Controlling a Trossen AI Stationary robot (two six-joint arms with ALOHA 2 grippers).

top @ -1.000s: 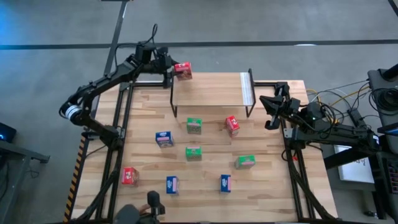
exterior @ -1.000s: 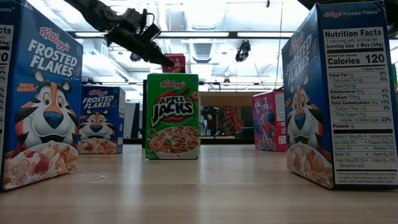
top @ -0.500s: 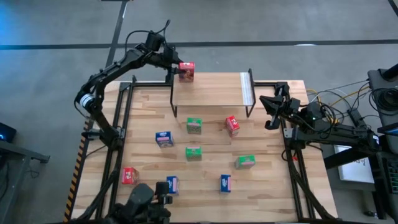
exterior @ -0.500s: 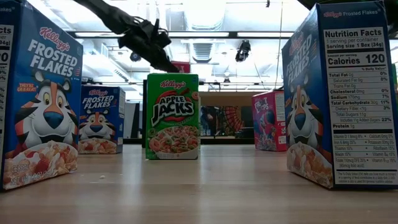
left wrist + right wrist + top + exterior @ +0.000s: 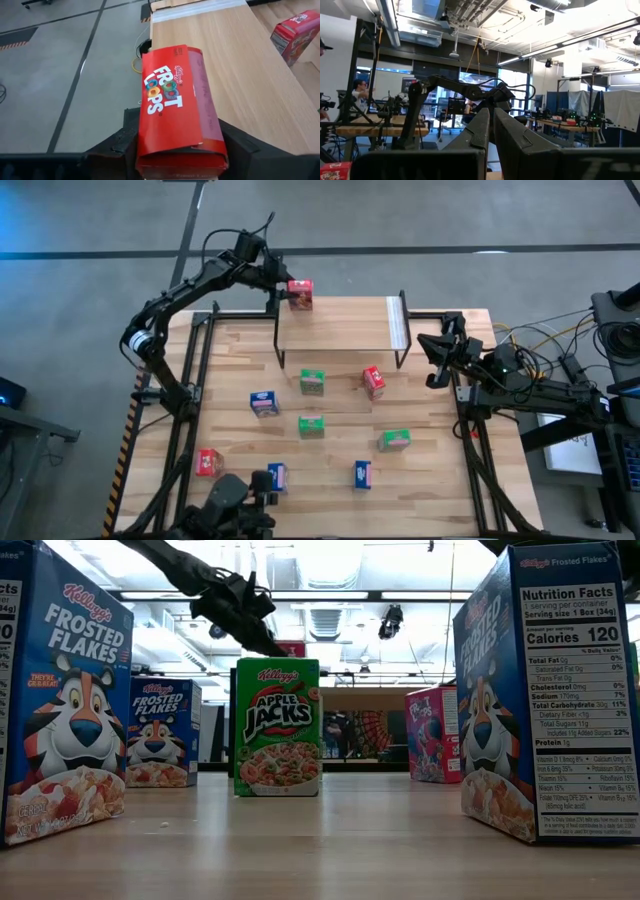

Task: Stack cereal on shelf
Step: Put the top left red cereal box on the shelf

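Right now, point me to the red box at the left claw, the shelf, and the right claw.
Red box (image 5: pixel 300 294), high view, its top face.
Shelf (image 5: pixel 340 325), high view, bare plank top.
Right claw (image 5: pixel 428 358), high view, between its fingertips.

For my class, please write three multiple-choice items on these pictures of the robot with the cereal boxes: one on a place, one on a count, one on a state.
1. Where is the red box that the left gripper carries?
A. at the shelf's left end
B. on the table's near edge
C. beside the right arm

2. How many green boxes stand on the table?
A. one
B. three
C. five

3. How are the right gripper's jaws?
A. wide open
B. shut on a blue box
C. shut on nothing

Answers: 1 A, the high view shows the box at the shelf's left end. 2 B, three green boxes show below the shelf. 3 C, the right wrist view shows the jaws together with nothing between them.
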